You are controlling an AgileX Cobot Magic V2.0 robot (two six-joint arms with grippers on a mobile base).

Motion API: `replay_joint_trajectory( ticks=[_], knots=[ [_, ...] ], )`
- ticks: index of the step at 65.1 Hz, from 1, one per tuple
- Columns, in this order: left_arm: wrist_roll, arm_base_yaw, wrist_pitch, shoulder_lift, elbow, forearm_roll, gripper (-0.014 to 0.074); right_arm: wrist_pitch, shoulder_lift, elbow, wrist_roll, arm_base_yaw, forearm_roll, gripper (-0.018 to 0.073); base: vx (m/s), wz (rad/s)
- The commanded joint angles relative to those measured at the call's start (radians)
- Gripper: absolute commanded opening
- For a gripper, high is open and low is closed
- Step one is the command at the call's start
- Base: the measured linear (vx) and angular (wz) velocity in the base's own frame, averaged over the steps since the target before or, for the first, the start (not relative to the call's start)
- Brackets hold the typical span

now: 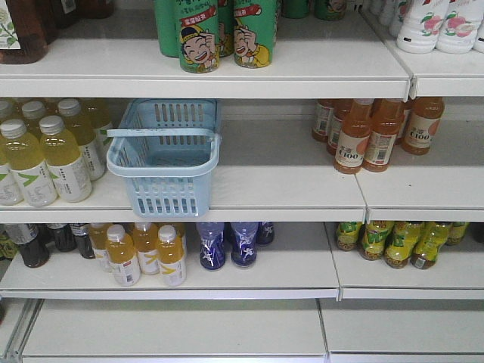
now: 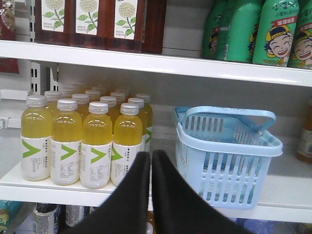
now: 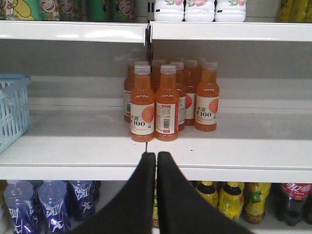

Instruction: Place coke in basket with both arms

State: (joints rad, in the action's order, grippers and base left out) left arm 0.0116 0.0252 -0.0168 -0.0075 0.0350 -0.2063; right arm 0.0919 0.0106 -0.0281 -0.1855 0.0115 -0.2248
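In the front view, pale yellow bottles (image 1: 45, 155) are standing at the left edge of the frame on the middle tabletop (image 1: 287, 189). Just to their right the basket (image 1: 162, 198) is sitting upright near that tabletop's front edge, left of centre in the frame. One hoop handle (image 1: 162, 134) is lying across its open top, and its bare floor is showing below. Orange bottles (image 1: 374, 136) are standing well apart from it at the right, and green cans (image 1: 219, 34) are standing on the tabletop above it.

In the left wrist view, the pale yellow bottles are filling the left half of the frame. The left gripper (image 2: 150, 155) is showing at the bottom centre, its fingers (image 2: 139, 175) pressed together and pinching nothing, with the tips in front of the bottles. The basket is sitting to the right of them, at the centre right.

In the right wrist view, a corner of the basket is showing at the left edge. The right gripper (image 3: 156, 156) is pointing up from the bottom centre toward the orange bottles, its fingers (image 3: 144, 180) pressed together and pinching nothing. A dark cola bottle (image 3: 292, 200) with a red label is standing at the lower right, on the tabletop below.
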Motion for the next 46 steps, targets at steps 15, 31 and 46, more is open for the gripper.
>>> replay_joint_trajectory(
  ticks=[15,31,46],
  knots=[
    [-0.012,-0.003,-0.071,-0.019,-0.033,-0.009,-0.0006,-0.074,0.013,-0.007,0.007,0.007,-0.008,-0.0005,0.0,0.0],
    [-0.012,-0.003,-0.071,-0.019,-0.033,-0.009,-0.0006,-0.074,0.013,-0.007,0.007,0.007,-0.008,-0.0005,0.0,0.0],
    [-0.012,-0.003,-0.09,-0.019,-0.033,-0.009,-0.0006,-0.074,0.013,-0.007,0.007,0.007,-0.008,-0.0005,0.0,0.0]
  ],
)
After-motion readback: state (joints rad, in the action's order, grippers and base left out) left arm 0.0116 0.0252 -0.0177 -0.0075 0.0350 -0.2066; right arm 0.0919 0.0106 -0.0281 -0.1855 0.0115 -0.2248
